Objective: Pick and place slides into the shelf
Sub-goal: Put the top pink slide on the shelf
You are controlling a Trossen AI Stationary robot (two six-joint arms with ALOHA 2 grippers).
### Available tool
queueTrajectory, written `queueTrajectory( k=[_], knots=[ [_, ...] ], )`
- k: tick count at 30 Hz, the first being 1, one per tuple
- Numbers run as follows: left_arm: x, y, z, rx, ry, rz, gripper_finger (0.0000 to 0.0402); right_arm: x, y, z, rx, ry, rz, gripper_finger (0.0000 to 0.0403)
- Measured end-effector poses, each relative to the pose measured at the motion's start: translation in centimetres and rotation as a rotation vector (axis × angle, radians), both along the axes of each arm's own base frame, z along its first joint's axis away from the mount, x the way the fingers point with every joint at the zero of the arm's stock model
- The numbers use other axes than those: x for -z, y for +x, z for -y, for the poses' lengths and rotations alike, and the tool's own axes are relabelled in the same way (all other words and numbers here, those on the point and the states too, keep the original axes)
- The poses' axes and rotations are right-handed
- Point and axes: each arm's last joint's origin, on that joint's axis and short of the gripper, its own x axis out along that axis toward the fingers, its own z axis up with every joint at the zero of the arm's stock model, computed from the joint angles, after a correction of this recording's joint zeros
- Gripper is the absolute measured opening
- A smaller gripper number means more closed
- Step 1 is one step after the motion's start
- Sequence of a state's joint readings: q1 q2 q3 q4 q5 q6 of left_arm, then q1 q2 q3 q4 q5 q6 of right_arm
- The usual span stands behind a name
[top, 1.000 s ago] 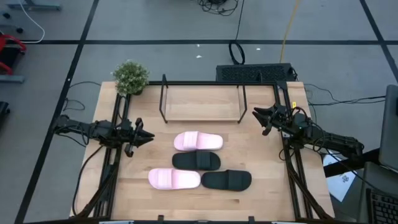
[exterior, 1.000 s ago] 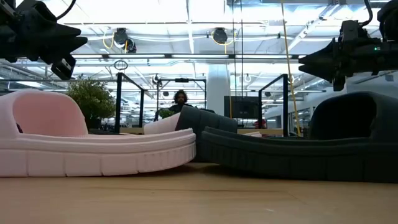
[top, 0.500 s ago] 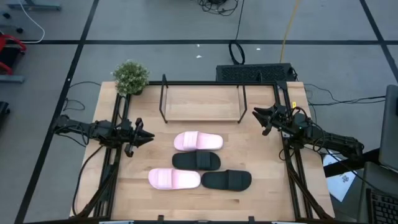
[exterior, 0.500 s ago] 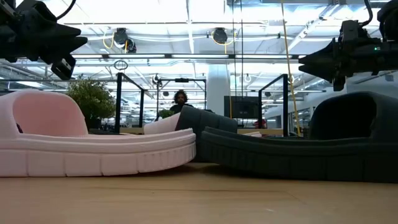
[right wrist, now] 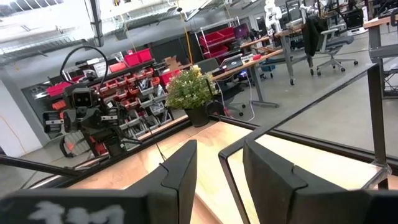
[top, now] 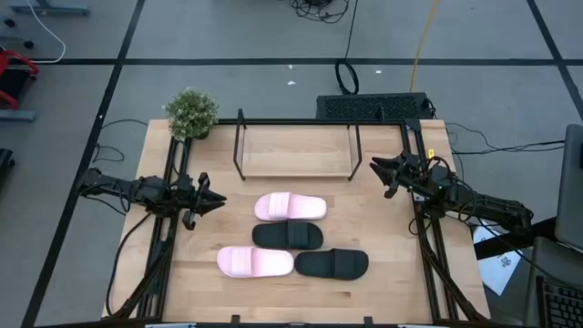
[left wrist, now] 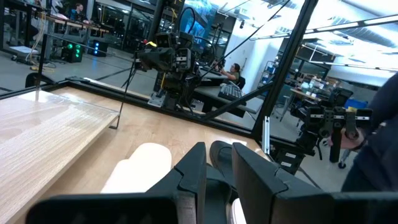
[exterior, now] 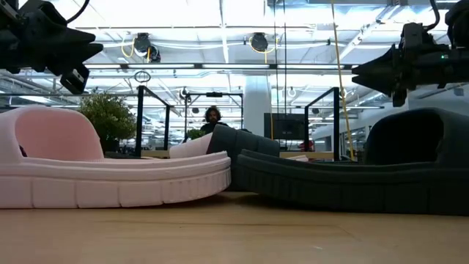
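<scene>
two pale pink slide sandals [top: 290,206] and two black slide sandals [top: 288,235] lie on the wooden surface [top: 387,264] in front of the black-rod shelf with a light board [top: 296,151]. left end effector [top: 211,200] and right end effector [top: 379,170] hover at either side of the shelf, fingers slightly parted, holding nothing.

Two pale pink slides [top: 290,206] [top: 255,262], two black slides [top: 288,236] [top: 332,264], one shelf [top: 296,151], one potted plant [top: 191,114], two arms.

Black slide [exterior: 366,172] cropped at right.
</scene>
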State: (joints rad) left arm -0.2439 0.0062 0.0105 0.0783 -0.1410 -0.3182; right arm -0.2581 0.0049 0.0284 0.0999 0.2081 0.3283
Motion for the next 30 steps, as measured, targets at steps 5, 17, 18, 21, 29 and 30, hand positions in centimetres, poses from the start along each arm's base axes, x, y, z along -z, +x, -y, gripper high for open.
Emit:
queueTrajectory(
  k=[5,17,18,21,29,30],
  knots=[
    [0.0,0.0,0.0,-0.001,0.0,0.001,0.0074,-0.5,-0.1,0.0,-0.021,0.143,0.131,0.0118],
    [0.0,0.0,0.0,-0.001,0.002,0.0,0.0074,-1.9,-0.4,0.0,-0.057,0.377,0.412,0.0118],
    [0.0,0.0,0.0,0.0,0.005,0.001,0.0074,-2.1,-0.5,0.0,-0.048,0.38,0.443,0.0118],
    [0.0,0.0,0.0,-0.001,0.005,0.001,0.0074,-2.8,-0.8,0.0,-0.042,0.368,0.528,0.0118],
    [-0.4,0.0,0.0,0.012,-0.137,0.024,0.0074,-5.5,-2.2,-0.6,-0.196,0.235,0.806,0.0118],
    [-0.5,-0.1,0.0,0.013,-0.15,0.038,0.0074,-5.9,-2.4,-0.7,-0.216,0.199,0.831,0.0118]
  ],
)
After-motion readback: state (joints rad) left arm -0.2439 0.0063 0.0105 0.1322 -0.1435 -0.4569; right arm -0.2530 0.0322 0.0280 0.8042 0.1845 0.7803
